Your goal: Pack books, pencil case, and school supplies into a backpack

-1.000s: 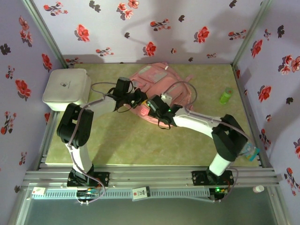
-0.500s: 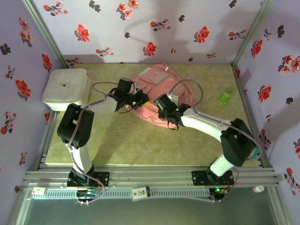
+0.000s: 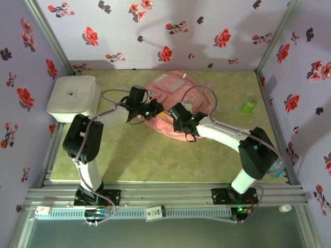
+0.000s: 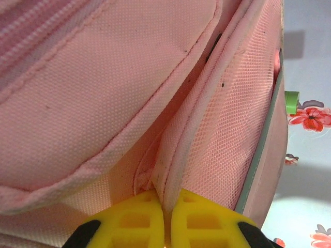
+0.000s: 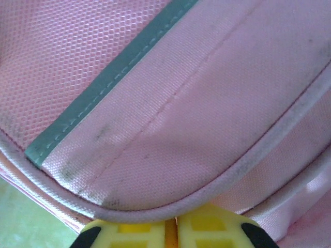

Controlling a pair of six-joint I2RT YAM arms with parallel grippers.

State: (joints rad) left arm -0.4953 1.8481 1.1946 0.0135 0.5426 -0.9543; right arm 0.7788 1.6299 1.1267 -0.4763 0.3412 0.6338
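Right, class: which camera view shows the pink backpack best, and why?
The top external view: the backpack appears nearly whole, outline and pockets visible. The wrist views give close fabric: a seam pinched between the left fingers, a piped edge at the right fingers.

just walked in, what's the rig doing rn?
Both arms are on the pink backpack at the back of the table. The left gripper is pinched shut on one of its fabric seams. The right gripper is closed at a flap's piped edge, apparently gripping it. They look to be pulling the bag open for packing.
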